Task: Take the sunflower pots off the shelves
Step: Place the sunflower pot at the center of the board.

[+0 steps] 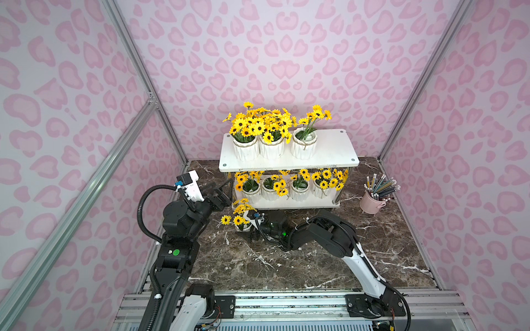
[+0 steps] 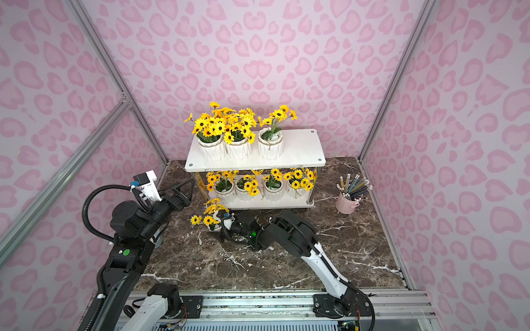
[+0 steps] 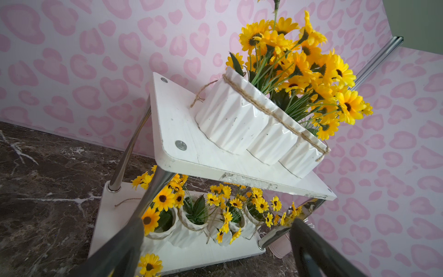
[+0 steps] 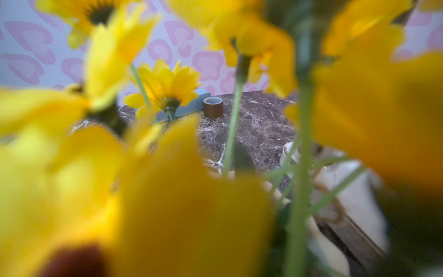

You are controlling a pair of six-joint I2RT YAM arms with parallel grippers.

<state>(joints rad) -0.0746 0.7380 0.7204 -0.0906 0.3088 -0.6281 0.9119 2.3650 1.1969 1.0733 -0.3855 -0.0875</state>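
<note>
The white two-tier shelves stand at the back of the marble table. Three sunflower pots sit in a row on the top tier, and several more line the lower tier. Another pot stands upright on the table by the rack's front left corner. My right gripper is at this pot, its fingers hidden under the blooms; its wrist view is filled with blurred yellow petals and a white pot wall. My left gripper hovers open and empty off the rack's left end.
A pink bucket of pencils stands right of the shelves. In the right wrist view a brown tape roll and a pale blue bar lie by the wall. Pink patterned walls with metal posts close in three sides.
</note>
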